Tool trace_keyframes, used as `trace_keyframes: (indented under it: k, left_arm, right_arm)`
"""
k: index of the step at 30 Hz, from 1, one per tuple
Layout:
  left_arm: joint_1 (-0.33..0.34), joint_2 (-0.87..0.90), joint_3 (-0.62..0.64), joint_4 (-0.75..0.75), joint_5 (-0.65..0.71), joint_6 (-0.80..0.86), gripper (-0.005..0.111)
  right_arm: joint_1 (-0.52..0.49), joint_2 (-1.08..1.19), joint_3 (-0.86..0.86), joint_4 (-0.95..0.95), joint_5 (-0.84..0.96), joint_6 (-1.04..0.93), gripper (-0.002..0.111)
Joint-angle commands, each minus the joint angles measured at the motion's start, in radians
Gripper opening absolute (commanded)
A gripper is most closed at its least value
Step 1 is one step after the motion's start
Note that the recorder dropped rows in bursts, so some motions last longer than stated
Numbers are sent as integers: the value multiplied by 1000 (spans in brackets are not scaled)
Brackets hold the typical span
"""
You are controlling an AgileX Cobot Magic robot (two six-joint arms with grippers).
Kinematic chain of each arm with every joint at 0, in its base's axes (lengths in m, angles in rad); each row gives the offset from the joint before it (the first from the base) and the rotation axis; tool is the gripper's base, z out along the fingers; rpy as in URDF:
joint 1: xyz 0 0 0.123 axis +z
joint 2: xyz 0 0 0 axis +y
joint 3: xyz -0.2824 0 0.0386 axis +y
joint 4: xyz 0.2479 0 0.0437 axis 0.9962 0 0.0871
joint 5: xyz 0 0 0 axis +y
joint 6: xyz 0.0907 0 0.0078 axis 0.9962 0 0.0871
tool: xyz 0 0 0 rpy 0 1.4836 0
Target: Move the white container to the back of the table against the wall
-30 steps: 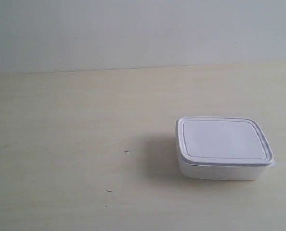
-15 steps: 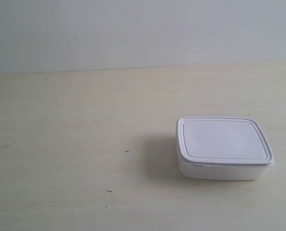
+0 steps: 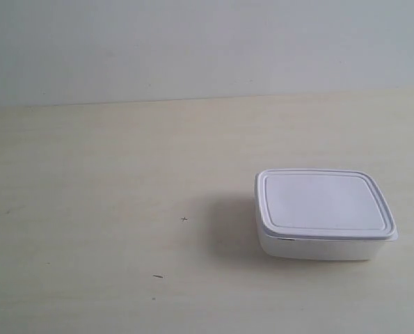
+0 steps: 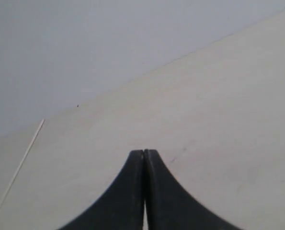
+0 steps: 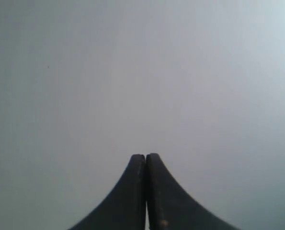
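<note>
White container: smooth white plastic, faint sheen on lid. Counter: matt pale wood-grain. Wall: plain matt.

Across the exterior view no change shows. The white container has not shifted or turned from its spot at the lower right of the frame, and its shadow on the table keeps the same outline. Each wrist view comes only as a present picture, so no change can be told there.
</note>
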Motion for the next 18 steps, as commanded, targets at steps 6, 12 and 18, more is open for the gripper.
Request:
trace_keyframes:
  k: [6, 12, 18]
  left_arm:
    - [3, -6, 3, -53, -470, -720, 0]
    - [3, 1, 3, 8, -388, -791, 0]
    - [1, 318, -232, 17, -396, -795, 0]
  right_arm:
    - [-5, -6, 6, 101, 35, 53, 0]
    - [-5, 66, -108, 127, 294, 53, 0]
    - [-5, 323, -386, 123, 693, 51, 0]
